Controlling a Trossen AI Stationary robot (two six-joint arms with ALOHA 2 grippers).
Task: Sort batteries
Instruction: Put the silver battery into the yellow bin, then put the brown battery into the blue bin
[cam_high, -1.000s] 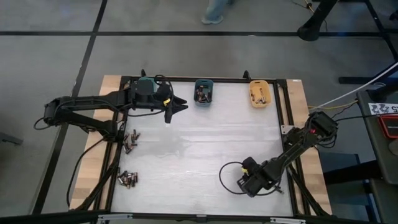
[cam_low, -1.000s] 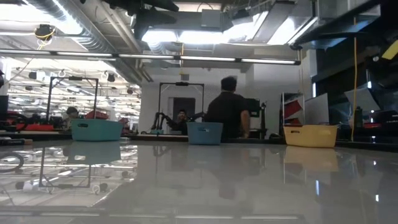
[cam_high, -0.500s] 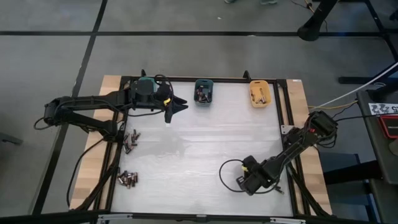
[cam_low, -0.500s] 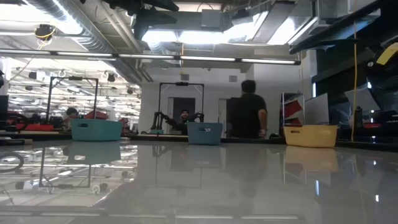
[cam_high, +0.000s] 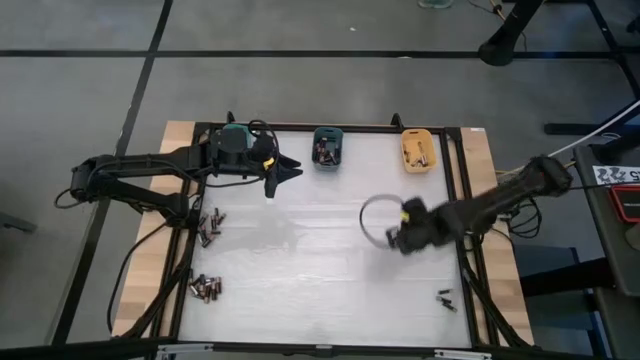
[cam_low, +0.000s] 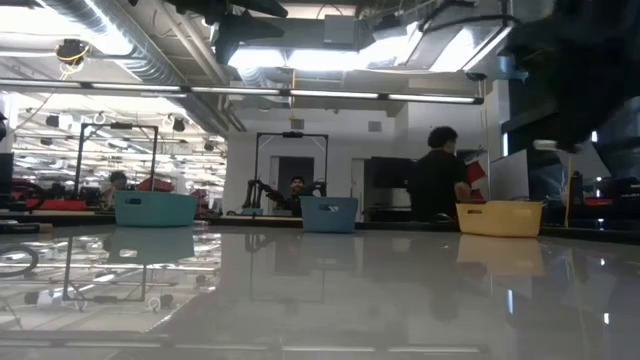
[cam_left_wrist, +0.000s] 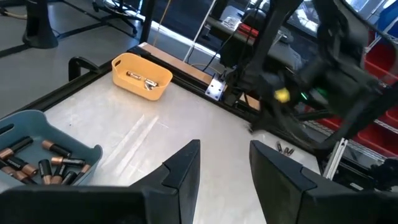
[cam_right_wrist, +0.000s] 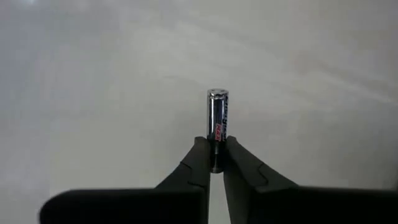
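My right gripper (cam_high: 396, 241) hangs over the table's right half, shut on one silvery battery (cam_right_wrist: 217, 115) with a blue and red label. My left gripper (cam_left_wrist: 224, 167) waits open and empty at the far left, beside the blue bin (cam_left_wrist: 45, 163) that holds several copper-topped batteries. Two heaps of loose batteries (cam_high: 208, 226) (cam_high: 205, 288) lie at the table's left edge. A few more batteries (cam_high: 446, 297) lie near the near right corner. The orange bin (cam_high: 417, 150) at the far edge also holds batteries. My right gripper pinches the battery's one end (cam_right_wrist: 216, 146) between its two fingertips. The battery stands out beyond the fingertips in line with the fingers, its silvery cap (cam_right_wrist: 217, 94) away from the gripper. It is lifted clear of the table.
A teal bin (cam_high: 234, 134) sits at the far left under my left arm. A black frame (cam_high: 455, 200) borders the white table top. A cable loop (cam_high: 372, 217) hangs beside my right gripper. People stand in the room beyond the far edge (cam_low: 438, 185).
My right gripper has risen from the near right corner and swung toward the far edge, to over the table's right half. A few batteries remain where it was. A person beyond the table has walked to the right.
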